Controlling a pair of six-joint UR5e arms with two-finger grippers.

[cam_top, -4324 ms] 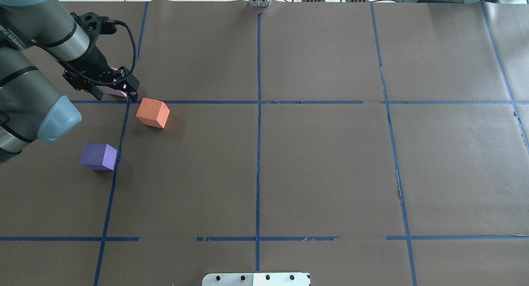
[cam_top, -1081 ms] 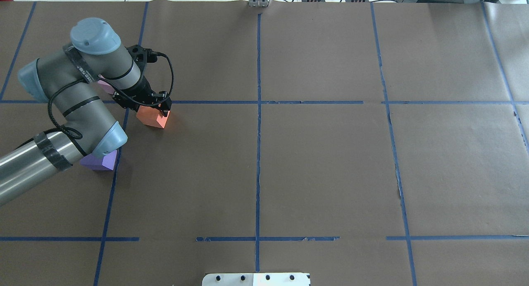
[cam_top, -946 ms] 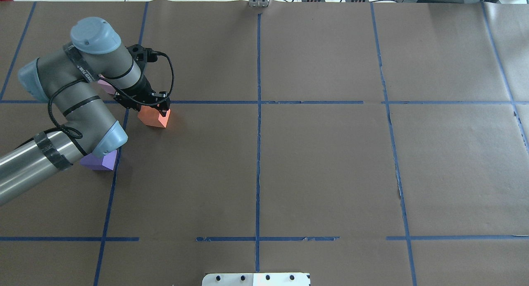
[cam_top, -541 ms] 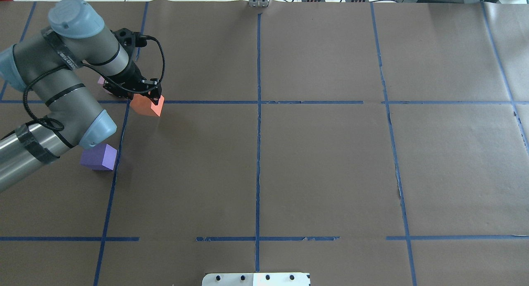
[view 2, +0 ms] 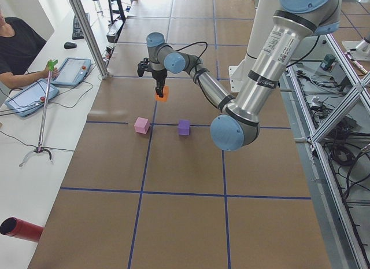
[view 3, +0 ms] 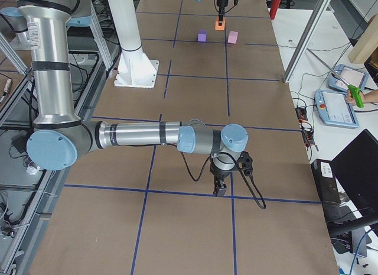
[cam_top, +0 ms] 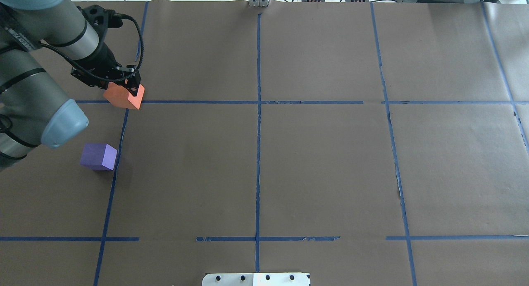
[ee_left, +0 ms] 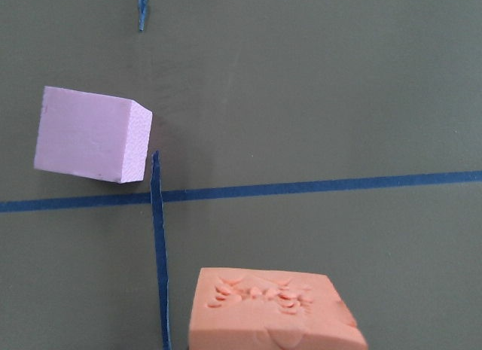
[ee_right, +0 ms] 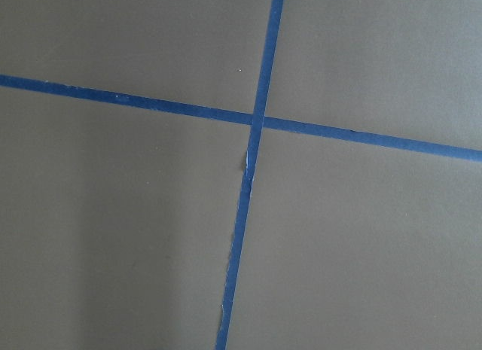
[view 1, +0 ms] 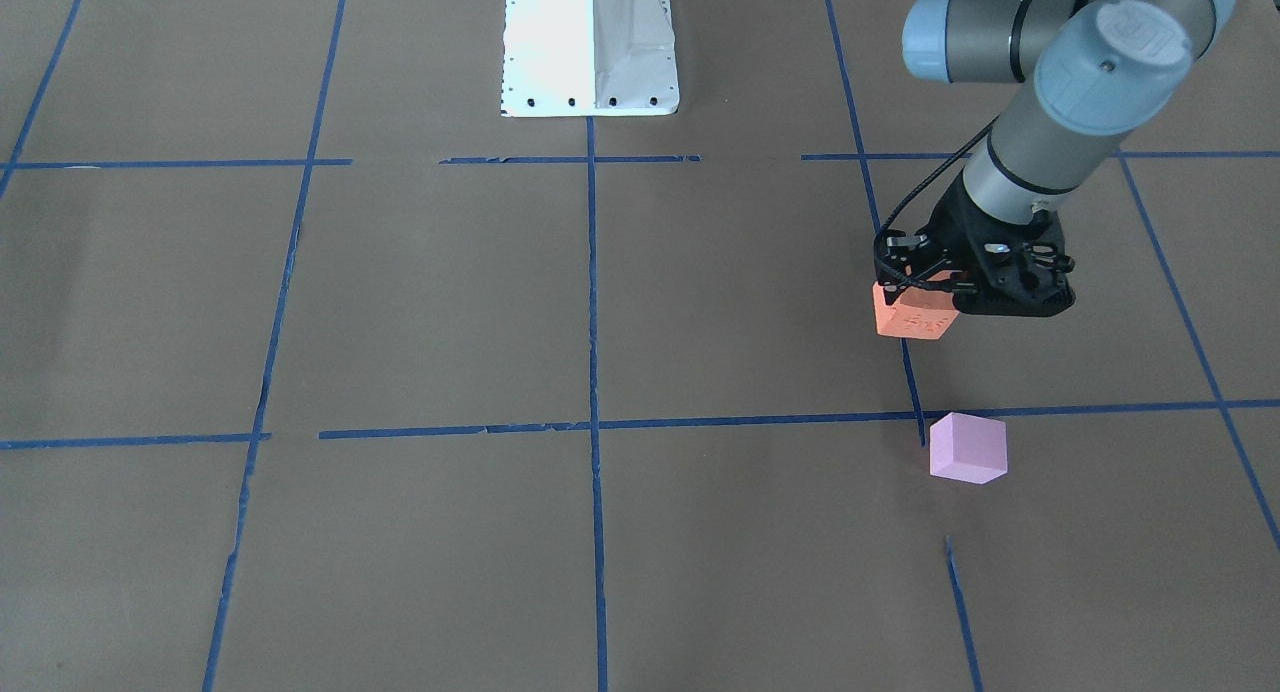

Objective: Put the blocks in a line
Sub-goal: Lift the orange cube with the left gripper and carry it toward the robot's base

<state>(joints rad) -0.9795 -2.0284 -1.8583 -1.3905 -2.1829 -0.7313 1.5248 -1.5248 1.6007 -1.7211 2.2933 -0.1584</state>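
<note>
My left gripper [cam_top: 122, 86] is shut on the orange block [cam_top: 124, 96] and holds it off the table, over a tape crossing; it also shows in the front view [view 1: 912, 317] and the left wrist view [ee_left: 271, 312]. The pale pink block [view 1: 967, 449] lies on the table just beyond it, seen in the left wrist view [ee_left: 90, 135] and hidden by the arm in the overhead view. The blue-violet block [cam_top: 99, 156] lies nearer the robot, apart from the gripper. My right gripper [view 3: 221, 189] hangs low over the table far from the blocks; I cannot tell whether it is open or shut.
Brown paper with blue tape grid lines [cam_top: 258, 102] covers the table. The robot's white base plate [view 1: 590, 42] stands at the table's near middle. An operator [view 2: 14, 49] with tablets sits beyond the far edge. A red cylinder [view 2: 20, 229] lies off the paper.
My left gripper has lifted the orange block from its place near the pink block, which the arm now hides in the overhead view. The blue-violet block has not moved.
</note>
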